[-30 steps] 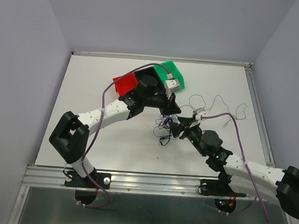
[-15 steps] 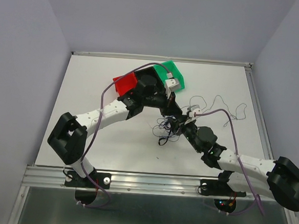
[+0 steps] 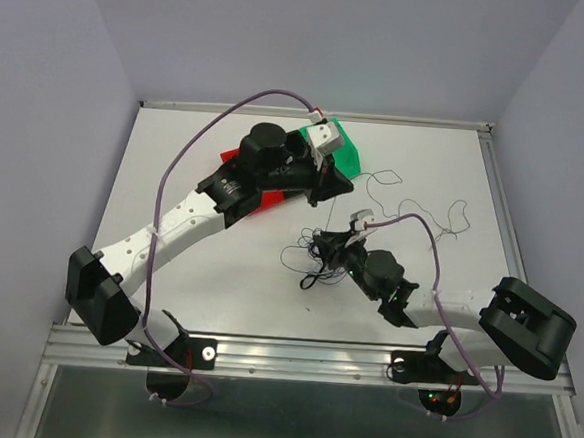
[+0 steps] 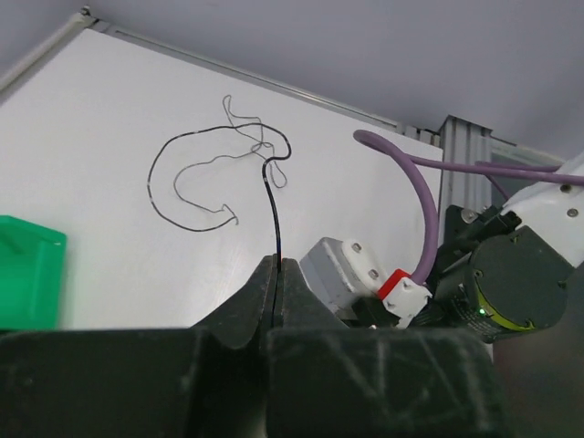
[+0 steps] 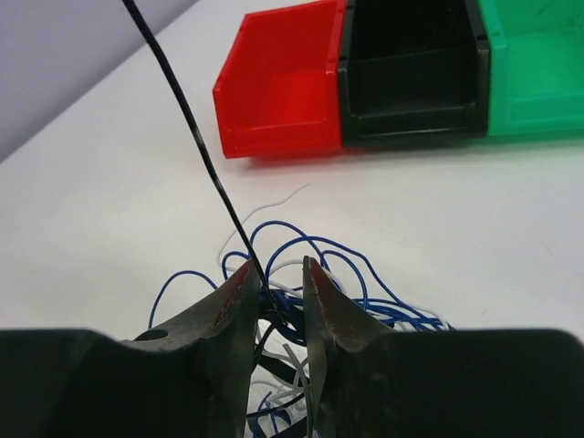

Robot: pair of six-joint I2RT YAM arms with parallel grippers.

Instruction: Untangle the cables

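The cables form a scribbly clump (image 3: pixel 312 261) of blue, whitish and black strands at mid-table. My right gripper (image 3: pixel 328 248) sits low against it. In the right wrist view its jaws (image 5: pixel 278 265) stand a little apart, with blue and white loops (image 5: pixel 356 283) between and below them. One taut black cable (image 5: pixel 187 119) rises from that gap to the upper left. My left gripper (image 3: pixel 342 185) hangs over the bins, shut on a black cable (image 4: pixel 273 201) that runs from its fingertips (image 4: pixel 276 266) to loose loops (image 4: pixel 187 173) on the table.
A red bin (image 5: pixel 278 91), a black bin (image 5: pixel 411 73) and a green bin (image 5: pixel 538 73) stand in a row behind the clump; the left arm covers most of them from above. Thin loose strands (image 3: pixel 423 206) lie to the right. A raised rail (image 3: pixel 503 214) edges the table's right side.
The left gripper has lifted away from the clump toward the bins, drawing the black cable taut. The right gripper has slid left and down onto the clump, and its jaws have narrowed.
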